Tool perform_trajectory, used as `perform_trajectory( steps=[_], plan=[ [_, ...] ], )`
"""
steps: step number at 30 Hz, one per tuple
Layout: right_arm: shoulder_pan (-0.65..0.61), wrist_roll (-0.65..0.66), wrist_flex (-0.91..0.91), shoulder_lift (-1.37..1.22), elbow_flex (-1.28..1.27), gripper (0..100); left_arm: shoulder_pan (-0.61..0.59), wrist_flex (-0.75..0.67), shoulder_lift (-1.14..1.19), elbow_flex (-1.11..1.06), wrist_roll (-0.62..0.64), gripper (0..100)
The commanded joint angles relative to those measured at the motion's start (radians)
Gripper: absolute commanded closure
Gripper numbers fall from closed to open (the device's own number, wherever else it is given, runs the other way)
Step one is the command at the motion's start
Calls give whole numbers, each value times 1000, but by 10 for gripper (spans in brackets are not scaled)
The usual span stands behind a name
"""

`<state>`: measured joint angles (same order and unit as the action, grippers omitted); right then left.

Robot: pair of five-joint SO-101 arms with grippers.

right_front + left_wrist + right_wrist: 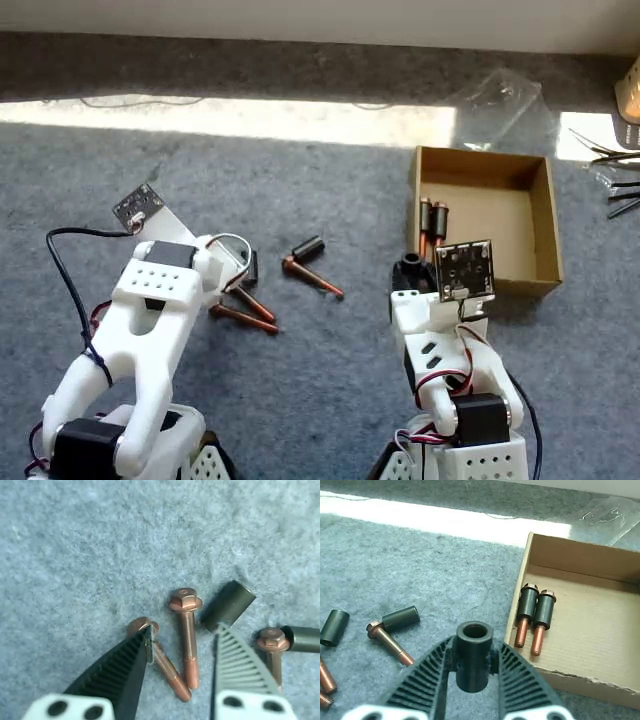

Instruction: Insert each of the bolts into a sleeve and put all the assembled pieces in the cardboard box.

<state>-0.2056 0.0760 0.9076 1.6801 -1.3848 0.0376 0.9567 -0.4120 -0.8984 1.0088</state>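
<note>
A black sleeve (473, 656) stands upright in the right hand (474, 652), whose fingers are closed against its two sides. In the high view the pair sits just outside the near left corner of the cardboard box (480, 162).

Inside the box, along its left wall, lie two assembled pieces (535, 614) side by side, their copper shanks pointing toward the near side.

Left of the box, on the grey carpeted surface (330, 390), a lone bolt (314, 277) lies loose. Its head is just beside one end of a lying sleeve (307, 246).

Farther left, two bare bolts (186, 635) lie in a narrow V with their tips close together and their heads apart. The left hand (184, 630) hangs over them, its fingers spread wide and holding nothing. One fingertip is at the head of the slanted bolt, though I cannot tell whether they touch. The other fingertip is just beside a loose sleeve (229, 605) lying on its side.

A clear plastic bag (497, 98) lies beyond the far side of the box.
</note>
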Motion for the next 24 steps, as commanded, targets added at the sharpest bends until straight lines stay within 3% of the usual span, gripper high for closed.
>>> perform_trajectory(
  steps=[1, 11, 16, 24],
  plan=[
    [12, -3, -15, 10, 13, 991, 22, 6, -31, 47, 5, 961],
    [12, -3, -15, 10, 13, 991, 31, -78, 61, 47, 5, 851],
    [12, -3, -13, 10, 13, 991, 90, -86, 68, 47, 5, 848],
    [12, -3, -13, 10, 13, 991, 88, -86, 73, 47, 6, 849]
  ],
)
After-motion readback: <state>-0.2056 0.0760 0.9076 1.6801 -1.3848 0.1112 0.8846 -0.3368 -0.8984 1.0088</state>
